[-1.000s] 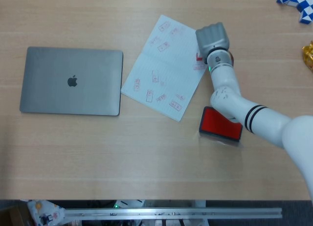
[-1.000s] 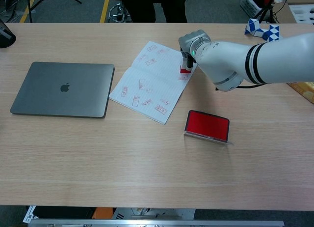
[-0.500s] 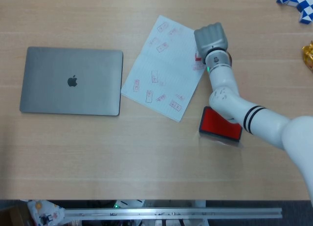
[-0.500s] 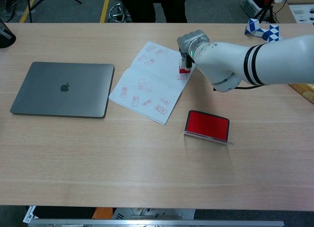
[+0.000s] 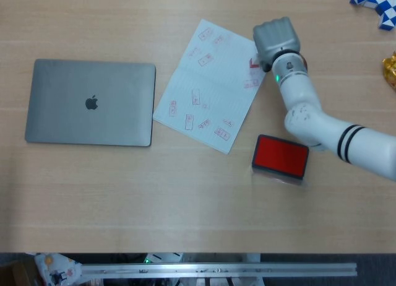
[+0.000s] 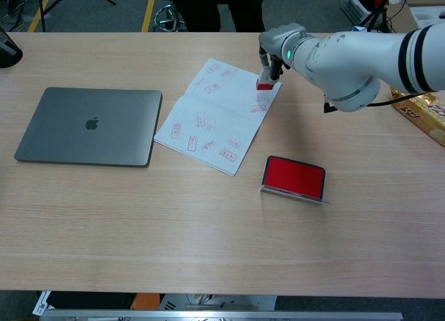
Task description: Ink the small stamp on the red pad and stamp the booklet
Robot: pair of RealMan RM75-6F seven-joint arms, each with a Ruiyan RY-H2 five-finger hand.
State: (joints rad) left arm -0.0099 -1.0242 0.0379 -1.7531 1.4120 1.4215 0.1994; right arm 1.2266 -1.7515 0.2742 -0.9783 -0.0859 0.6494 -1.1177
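My right hand (image 5: 277,43) (image 6: 278,46) holds the small red stamp (image 6: 265,81) (image 5: 253,62) lifted just above the right edge of the open booklet (image 5: 207,85) (image 6: 214,114). A fresh red print (image 5: 251,84) (image 6: 258,108) marks the page below the stamp, among several older prints. The red ink pad (image 5: 280,157) (image 6: 294,177) lies open on the table, nearer me than the booklet's right corner. My left hand is not in either view.
A closed grey laptop (image 5: 91,103) (image 6: 87,126) lies left of the booklet. A blue-and-white puzzle toy (image 5: 374,4) (image 6: 370,41) sits at the far right, and a gold packet (image 5: 390,70) (image 6: 421,114) lies at the right edge.
My right hand has lifted the stamp off the page, leaving a fresh print uncovered. The forearm no longer crosses the ink pad.
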